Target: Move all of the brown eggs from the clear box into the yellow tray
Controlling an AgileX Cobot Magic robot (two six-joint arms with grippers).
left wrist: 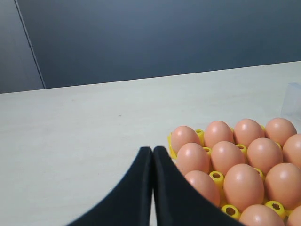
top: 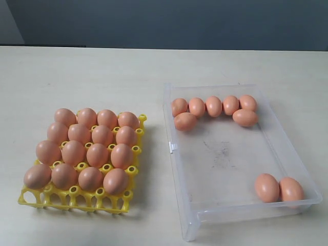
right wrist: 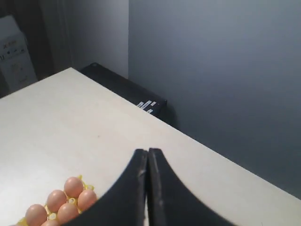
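The yellow tray (top: 134, 185) lies on the left of the table with several brown eggs (top: 97, 154) filling its cups. The clear box (top: 180, 169) sits to its right. It holds a row of several brown eggs (top: 213, 106) along its far wall and two more (top: 267, 187) in its near right corner. Neither arm shows in the exterior view. In the left wrist view my left gripper (left wrist: 153, 150) is shut and empty, above the table and back from the tray's eggs (left wrist: 225, 157). My right gripper (right wrist: 147, 153) is also shut and empty, high above the table, with tray eggs (right wrist: 61, 205) far below.
A pale table (top: 102, 72) carries everything. A dark wall (top: 164, 23) runs behind its far edge. A black box (right wrist: 124, 89) stands beyond the table edge in the right wrist view.
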